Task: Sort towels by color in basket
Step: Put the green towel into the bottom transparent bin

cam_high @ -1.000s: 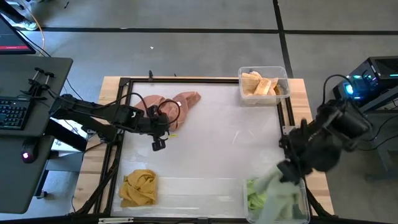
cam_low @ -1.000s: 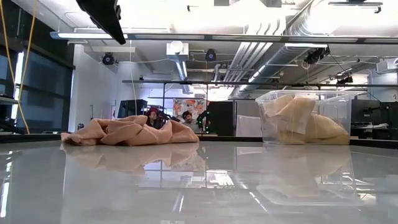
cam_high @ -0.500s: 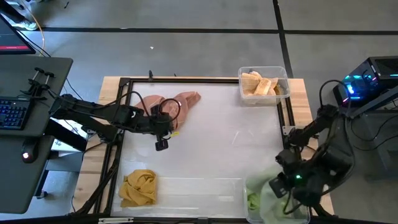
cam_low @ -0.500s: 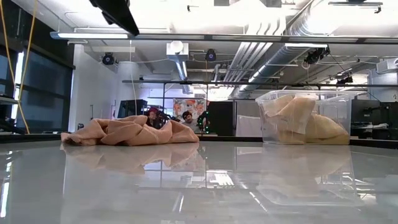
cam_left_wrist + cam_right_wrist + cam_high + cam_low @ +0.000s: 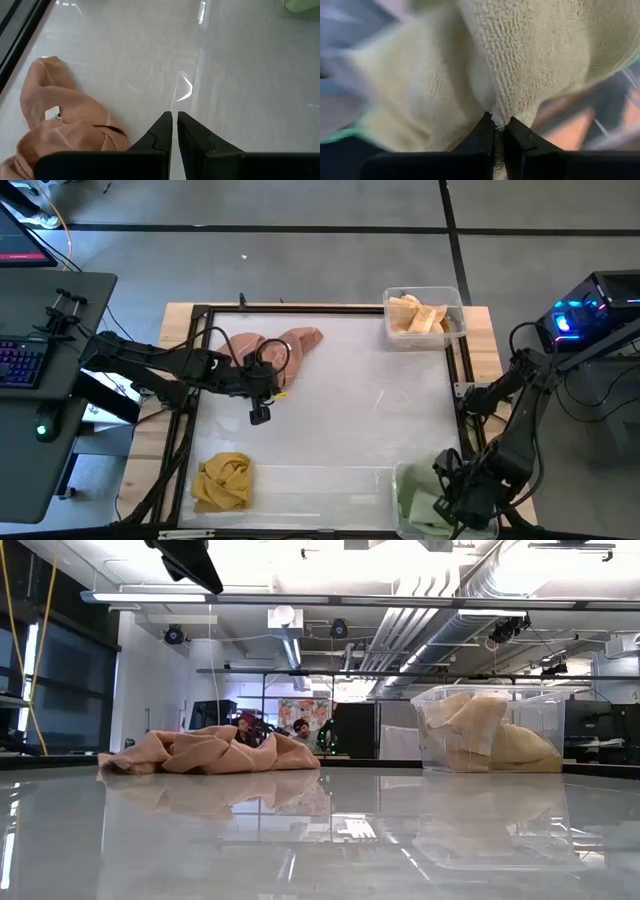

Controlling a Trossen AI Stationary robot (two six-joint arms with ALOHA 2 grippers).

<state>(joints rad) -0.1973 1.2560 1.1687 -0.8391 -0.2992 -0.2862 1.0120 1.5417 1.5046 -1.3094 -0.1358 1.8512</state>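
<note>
Right gripper (image 5: 499, 131): fingertips buried in the folds of the pale green terry towel (image 5: 520, 60).
Clear plastic bin (image 5: 400, 480): partly hidden beneath right arm, cut by frame edge.
Surroundings around right jaws: blurred.

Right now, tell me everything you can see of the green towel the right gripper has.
The green towel is pale green looped terry, soft and bunched into folds. The right gripper is shut on a pinch of it, and the cloth hangs bunched around the fingers. From above, it hangs down into the clear bin at the table's near right corner, under the right arm, with more green cloth beside it in the same bin. How many towels lie there cannot be told.
</note>
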